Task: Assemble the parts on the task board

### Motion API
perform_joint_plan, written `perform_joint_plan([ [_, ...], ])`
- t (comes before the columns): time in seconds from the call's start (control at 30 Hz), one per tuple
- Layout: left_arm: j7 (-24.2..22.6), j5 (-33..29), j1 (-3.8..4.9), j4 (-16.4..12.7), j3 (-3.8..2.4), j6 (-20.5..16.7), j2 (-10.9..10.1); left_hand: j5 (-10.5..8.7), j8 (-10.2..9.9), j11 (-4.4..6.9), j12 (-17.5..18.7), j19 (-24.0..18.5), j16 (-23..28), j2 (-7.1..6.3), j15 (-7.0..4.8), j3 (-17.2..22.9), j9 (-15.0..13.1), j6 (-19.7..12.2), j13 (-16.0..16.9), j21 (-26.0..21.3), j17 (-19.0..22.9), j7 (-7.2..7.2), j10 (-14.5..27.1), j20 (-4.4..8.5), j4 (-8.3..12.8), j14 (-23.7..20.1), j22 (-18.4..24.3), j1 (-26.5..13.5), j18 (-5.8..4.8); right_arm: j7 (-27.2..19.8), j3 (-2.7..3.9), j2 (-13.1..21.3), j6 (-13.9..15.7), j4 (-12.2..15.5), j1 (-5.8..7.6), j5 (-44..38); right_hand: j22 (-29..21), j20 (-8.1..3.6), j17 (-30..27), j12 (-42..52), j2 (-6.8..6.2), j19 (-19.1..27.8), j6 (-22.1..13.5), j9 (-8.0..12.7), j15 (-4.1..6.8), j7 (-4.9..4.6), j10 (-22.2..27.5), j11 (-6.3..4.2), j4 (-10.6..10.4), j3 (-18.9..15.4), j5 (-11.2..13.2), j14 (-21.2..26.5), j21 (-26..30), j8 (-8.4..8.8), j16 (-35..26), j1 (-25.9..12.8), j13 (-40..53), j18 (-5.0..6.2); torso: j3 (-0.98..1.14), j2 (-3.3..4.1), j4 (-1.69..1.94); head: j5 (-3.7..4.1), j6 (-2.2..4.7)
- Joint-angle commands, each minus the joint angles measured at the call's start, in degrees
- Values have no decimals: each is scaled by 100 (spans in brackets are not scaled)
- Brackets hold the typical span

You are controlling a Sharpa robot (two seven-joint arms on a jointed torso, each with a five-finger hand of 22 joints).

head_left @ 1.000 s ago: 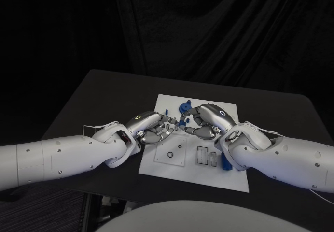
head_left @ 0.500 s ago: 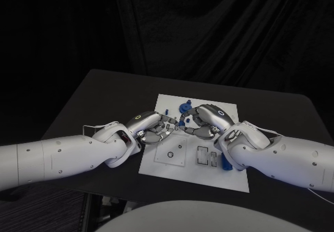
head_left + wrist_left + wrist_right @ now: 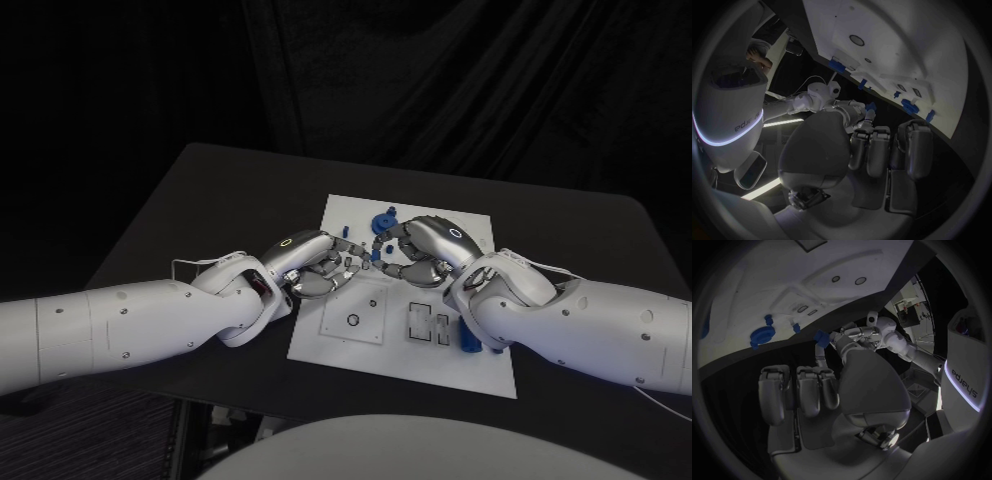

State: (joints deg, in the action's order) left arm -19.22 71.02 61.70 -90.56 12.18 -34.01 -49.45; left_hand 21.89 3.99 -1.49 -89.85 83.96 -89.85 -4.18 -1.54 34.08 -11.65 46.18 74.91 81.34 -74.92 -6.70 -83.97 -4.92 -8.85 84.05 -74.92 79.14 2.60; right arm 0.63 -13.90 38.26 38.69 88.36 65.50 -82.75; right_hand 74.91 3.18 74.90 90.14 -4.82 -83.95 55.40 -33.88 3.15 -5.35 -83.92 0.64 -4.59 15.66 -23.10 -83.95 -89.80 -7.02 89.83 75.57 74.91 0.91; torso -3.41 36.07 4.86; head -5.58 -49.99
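Both hands meet over the middle of the task board [image 3: 335, 345], the white plate lying on the black table [image 3: 188, 200], fingertips almost touching each other. The left hand [image 3: 315, 262] has its fingers curled in; from its wrist view I see nothing pinched between its thumb and fingers. The right hand [image 3: 421, 250] is likewise curled, and its wrist view shows a small blue part [image 3: 821, 336] at its fingertips, seemingly held between thumb and finger. Whether it is being passed between the hands, I cannot tell.

Just beyond the hands, toward the far edge of the board, a round blue part [image 3: 384, 221] stands in the board. Another blue part [image 3: 470, 340] lies on the board's near side, beside the right wrist, next to the rectangular slots [image 3: 427, 320].

To my eye the step in hand is mating or handing over a small piece above the board. The next move calls for fine alignment of the two fingertips, then carrying the piece down to its seat without letting it slip.
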Motion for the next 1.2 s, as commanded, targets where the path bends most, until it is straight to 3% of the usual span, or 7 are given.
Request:
perform_joint_plan([
  [0.03, -169, -3, -3, -52, -9, 65, 47, 15, -19, 45, -15, -1, -15, 38, -39, -23, 8, -12, 1509, -7, -1508, 35, -603, 35, 12, 595, -1183, -6, -15, 177, 2, -34, -119, 5, -12, -203, 1508, 54, 1510, -14, -37, -604, 4, 39, -62, -25, -608, 52, -16, 1, -142, -605, -18, 39, 17, 57, 1509, -90, -1, 0, -4, -4, -1],
  [0.07, -167, -3, -3, -51, -9, 68, 48, 15, -19, 45, -15, -1, -15, 38, -39, -23, 8, -12, 1509, -7, -1508, 35, -603, 35, 12, 595, -1183, -6, -15, 189, 2, -40, -122, 1, -12, -218, 1507, 62, 1510, -14, -58, -602, 7, 63, -70, -33, -608, 60, -18, 4, -264, -605, -15, 60, 17, 84, 1509, -89, -2, 1, -6, -4, -1],
  [0.23, -157, -3, -3, -45, -9, 79, 55, 16, -18, 42, -15, -5, -15, 37, -38, -25, 10, -9, 1509, -12, -1508, 27, -603, 36, 9, 595, -1182, -11, -14, 255, 2, -59, -142, -12, -13, -293, 1502, 72, 1510, -14, -99, -594, -16, 93, -79, -49, -608, 72, -21, -4, -337, -605, -2, 95, 17, 105, 1509, -85, -2, 0, -15, -14, -1],
  [0.93, -110, -3, -5, -31, -9, 88, 47, 19, -21, 33, -15, -10, -15, 33, -35, -30, 19, -12, 1509, -19, -1508, 12, -603, 37, 5, 595, -1179, -26, -13, 374, 3, -80, -119, -51, -13, -382, 1500, 76, 1510, -14, -90, -591, 165, 70, -69, -12, -608, 49, -24, 5, -497, -605, 2, 16, 17, 195, 1509, -84, 2, -4, -10, 28, -1],
  [1.2, -279, -3, -7, -77, -9, -96, -77, 21, -19, 28, -15, -9, -15, 36, -32, -29, 23, -8, 1509, -19, -1508, 6, -603, 37, 1, 595, -1180, -33, -14, 581, 4, -9, -329, -44, 2, -579, 1501, 69, 1510, -14, -91, -592, 219, 59, -60, 3, -608, 37, -38, -5, -529, -605, 1, -9, 17, 192, 1509, -84, -1, -1, -18, 47, -1],
])
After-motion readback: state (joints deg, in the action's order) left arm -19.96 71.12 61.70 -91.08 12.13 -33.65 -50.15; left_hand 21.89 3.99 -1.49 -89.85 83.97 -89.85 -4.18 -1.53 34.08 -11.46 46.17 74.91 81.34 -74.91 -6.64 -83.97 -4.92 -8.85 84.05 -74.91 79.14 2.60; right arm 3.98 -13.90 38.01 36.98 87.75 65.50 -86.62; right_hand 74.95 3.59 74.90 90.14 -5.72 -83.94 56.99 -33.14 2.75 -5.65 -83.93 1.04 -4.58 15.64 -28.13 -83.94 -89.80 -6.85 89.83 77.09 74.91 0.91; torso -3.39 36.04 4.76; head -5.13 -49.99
